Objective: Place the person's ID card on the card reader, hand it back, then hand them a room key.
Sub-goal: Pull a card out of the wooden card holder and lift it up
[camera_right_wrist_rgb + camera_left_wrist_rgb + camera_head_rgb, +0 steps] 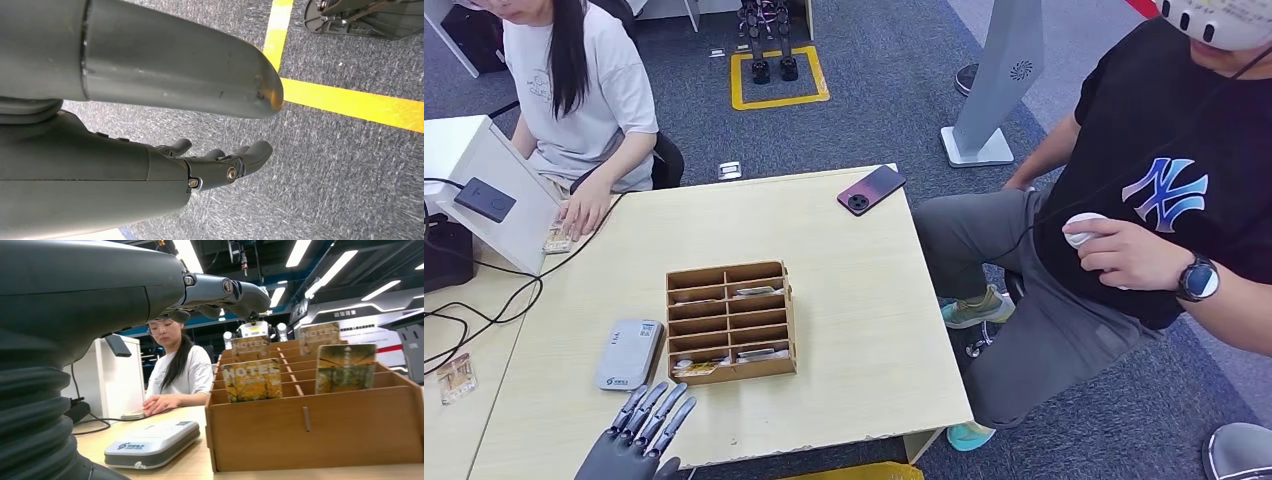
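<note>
A pale wooden table point(844, 260) stands on grey-blue carpet point(874, 110), where a yellow square outline point(778, 78) frames a pair of dark robot feet point(772, 68). Seen from the left wrist, long ceiling lights run over a hall with a white robot in the background. A person in a light T-shirt point(584, 90) sits at the table's far left corner, one hand resting on a card point(557, 238) just beside a white slanted stand point(494, 190) that carries a dark device. A second person in a black T-shirt point(1164, 170) sits off the right side, holding a white controller point(1084, 228). A dark red smartphone point(871, 189) lies near the far right corner.

At mid-table sits a brown wooden card organiser point(730, 321), split into rows of narrow slots in two columns. Several slots hold hotel key cards point(252, 380) standing upright, printed with autumn trees and the word "HOTEL"; other slots look empty. Just beside the organiser's left side lies a flat grey-white card reader point(627, 353), nothing on it.

The robot's left hand point(646, 425) hovers at the table's near edge, close to the reader, fingers extended and slightly apart, holding nothing. Its right hand point(220, 162) hangs over carpet with a yellow line, fingers loosely curved and empty.
</note>
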Tool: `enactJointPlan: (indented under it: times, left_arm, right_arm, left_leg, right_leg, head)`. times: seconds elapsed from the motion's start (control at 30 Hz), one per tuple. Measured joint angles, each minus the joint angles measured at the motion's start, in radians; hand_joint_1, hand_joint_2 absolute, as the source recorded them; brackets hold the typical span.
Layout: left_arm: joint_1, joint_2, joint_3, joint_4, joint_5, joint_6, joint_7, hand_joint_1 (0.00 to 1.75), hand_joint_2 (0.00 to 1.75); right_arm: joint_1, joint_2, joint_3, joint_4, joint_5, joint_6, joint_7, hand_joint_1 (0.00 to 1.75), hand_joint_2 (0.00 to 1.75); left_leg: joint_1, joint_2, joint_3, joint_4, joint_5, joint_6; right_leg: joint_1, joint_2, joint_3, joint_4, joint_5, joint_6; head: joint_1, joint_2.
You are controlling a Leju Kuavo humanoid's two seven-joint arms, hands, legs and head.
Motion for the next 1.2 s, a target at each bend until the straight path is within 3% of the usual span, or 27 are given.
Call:
enactJointPlan:
  times: [0.13,0.27,0.4,0.6,0.83,1.2]
  left_arm:
    - [-0.010,0.006,-0.029,0.008,-0.026,0.000,0.040,0.00,1.75]
    - [-0.052,0.005,-0.068,0.035,-0.082,0.000,0.158,0.00,1.75]
    - [-0.104,-0.001,-0.100,0.071,-0.098,0.000,0.218,0.00,1.75]
    - [-0.166,-0.024,-0.131,0.129,-0.081,0.000,0.200,0.00,1.75]
    - [-0.240,-0.089,-0.140,0.208,-0.065,0.000,0.190,0.00,1.75]
    - [-0.294,-0.159,-0.117,0.305,0.044,0.000,0.119,0.00,1.75]
  right_arm:
    - [0.000,0.000,-0.007,0.000,0.000,0.000,0.000,0.00,0.00]
    - [0.000,0.000,-0.014,0.000,0.001,-0.003,-0.001,0.00,0.00]
    - [0.000,0.000,-0.015,0.000,0.008,-0.004,-0.001,0.00,1.75]
    - [-0.001,0.000,-0.015,0.000,0.018,-0.001,-0.001,0.00,1.75]
    - [-0.003,0.000,-0.015,0.000,0.033,0.001,-0.002,0.00,1.75]
    - [-0.004,0.001,-0.015,0.000,0.036,0.001,-0.001,0.00,1.75]
  left_leg:
    - [0.000,0.000,0.000,0.000,0.000,0.000]
    - [0.000,-0.001,0.000,0.000,0.000,0.000]
    - [0.000,-0.001,0.000,0.000,0.000,0.000]
    - [0.000,-0.001,0.000,0.000,0.000,0.000]
    - [0.000,-0.002,0.000,0.000,0.000,0.000]
    - [0.000,-0.002,0.000,0.000,0.000,0.000]
  right_leg:
    - [0.000,0.000,0.000,0.000,0.000,0.000]
    - [0.000,-0.001,0.000,0.000,0.000,0.000]
    - [0.000,-0.001,0.001,0.000,0.000,0.000]
    - [0.000,-0.001,0.001,0.000,0.000,0.000]
    - [0.000,-0.002,0.001,0.000,0.000,0.000]
    - [0.000,-0.002,0.001,0.000,0.001,0.000]
  head:
    - [0.000,0.000]
    - [0.000,0.000]
    - [0.000,0.000]
    - [0.000,0.000]
    - [0.000,0.000]
    - [0.000,0.000]
